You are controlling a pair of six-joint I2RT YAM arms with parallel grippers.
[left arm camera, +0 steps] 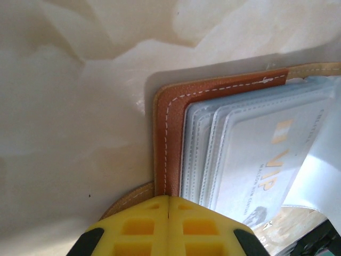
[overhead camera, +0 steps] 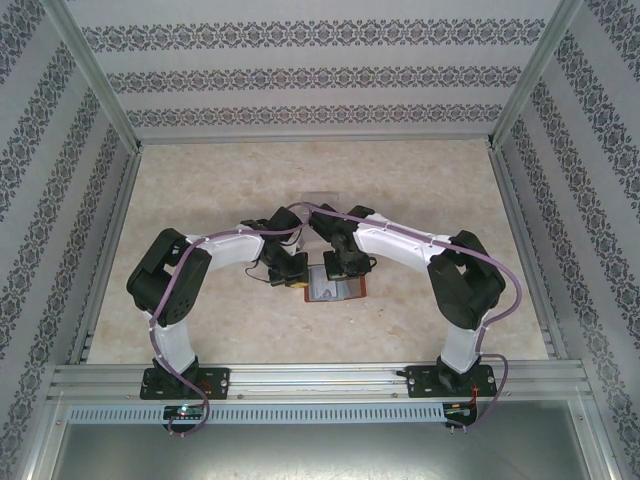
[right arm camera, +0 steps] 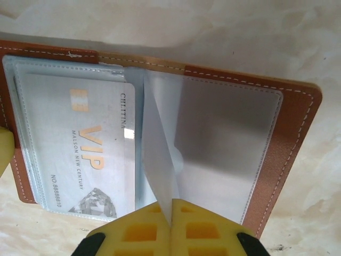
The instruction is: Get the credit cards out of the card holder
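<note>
1. Low in the left wrist view, the left gripper [left arm camera: 168,216] is pressing its yellow pads tight together. They are biting the brown stitched edge of the card holder [left arm camera: 169,122], which is running up from them into the centre of the frame.
2. A tan strap tab [left arm camera: 128,198] is peeking out just left of those pads.
3. At the bottom of the right wrist view, the right gripper [right arm camera: 170,221] is pinching a thin whitish leaf [right arm camera: 157,154] with its jaws closed. The leaf is rising from near the holder's fold, and I cannot tell whether it is a card or a pocket sleeve.
4. The holder is lying open and flat, spreading across the frame just above the pads.
5. The credit cards [right arm camera: 80,154] are sitting stacked in the left-hand pockets, up and left of the right gripper. The top one is showing gold "VIP" lettering.
6. The pale marbled table [right arm camera: 224,32] is stretching away beyond the holder, along the top of the frame.
7. In the top view, both arms are bending inward over the holder at the frame's centre.
</note>
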